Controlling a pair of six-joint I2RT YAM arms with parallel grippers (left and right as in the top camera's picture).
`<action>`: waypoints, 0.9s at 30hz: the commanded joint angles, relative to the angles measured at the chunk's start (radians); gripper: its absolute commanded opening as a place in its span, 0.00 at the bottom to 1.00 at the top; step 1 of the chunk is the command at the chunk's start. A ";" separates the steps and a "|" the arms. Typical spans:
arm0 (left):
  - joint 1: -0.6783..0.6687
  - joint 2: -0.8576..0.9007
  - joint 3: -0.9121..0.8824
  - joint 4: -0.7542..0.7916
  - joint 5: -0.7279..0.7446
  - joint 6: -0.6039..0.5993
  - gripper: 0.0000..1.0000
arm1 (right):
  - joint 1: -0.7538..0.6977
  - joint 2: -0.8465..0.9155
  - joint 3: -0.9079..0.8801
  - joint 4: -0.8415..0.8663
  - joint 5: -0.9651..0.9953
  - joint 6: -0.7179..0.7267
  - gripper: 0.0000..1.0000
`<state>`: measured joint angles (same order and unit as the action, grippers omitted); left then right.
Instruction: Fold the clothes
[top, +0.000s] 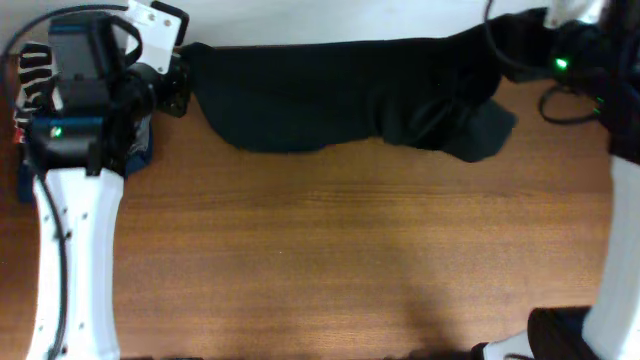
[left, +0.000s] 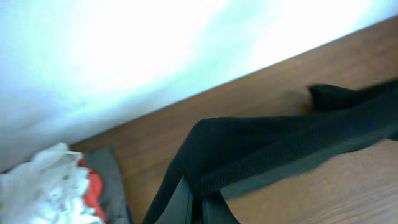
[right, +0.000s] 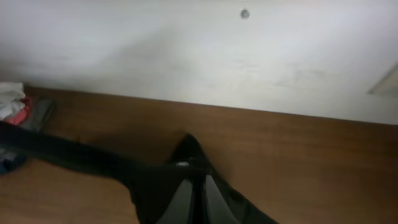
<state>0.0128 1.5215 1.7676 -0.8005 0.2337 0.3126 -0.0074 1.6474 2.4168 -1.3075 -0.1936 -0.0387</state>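
Closest to the left wrist lens, the left fingers (left: 179, 202) were pinched shut on a bunched edge of the black T-shirt (left: 280, 146), whose cloth ran away from them as a dark band with a paler hem along its lower side, reaching across the brown bench (left: 348, 186) toward the right of that view. Beside that grip, at the lower left of the same view, a crumpled white garment (left: 43, 186) with red on it lay against a grey garment (left: 115, 180), both near a pale wall (left: 124, 62). From the right wrist, the right fingers (right: 179, 202) were likewise closed on a gathered peak of the black cloth, and a narrow strip of it trailed off to the left over the wood. Seen from overhead, the T-shirt (top: 330, 95) was drawn out lengthwise along the far edge of the bench (top: 330, 250), one end at the left arm (top: 75, 250), the other at the right arm (top: 620, 250), with its lower edge bulging forward and a rumpled lump near the right end. Whether its middle touched the wood could not be told. No logo or label showed.
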 joint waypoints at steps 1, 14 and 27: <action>0.002 -0.109 0.021 -0.003 -0.056 -0.014 0.01 | -0.029 -0.091 0.018 -0.018 -0.013 -0.006 0.04; 0.002 -0.463 0.021 -0.074 -0.056 -0.013 0.01 | -0.029 -0.333 0.018 -0.143 -0.005 -0.006 0.04; 0.003 -0.534 0.020 -0.122 -0.078 -0.013 0.01 | -0.029 -0.518 0.019 -0.153 0.029 -0.008 0.04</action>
<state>0.0128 0.9573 1.7805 -0.9253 0.1890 0.3126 -0.0250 1.1271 2.4298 -1.4662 -0.1997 -0.0387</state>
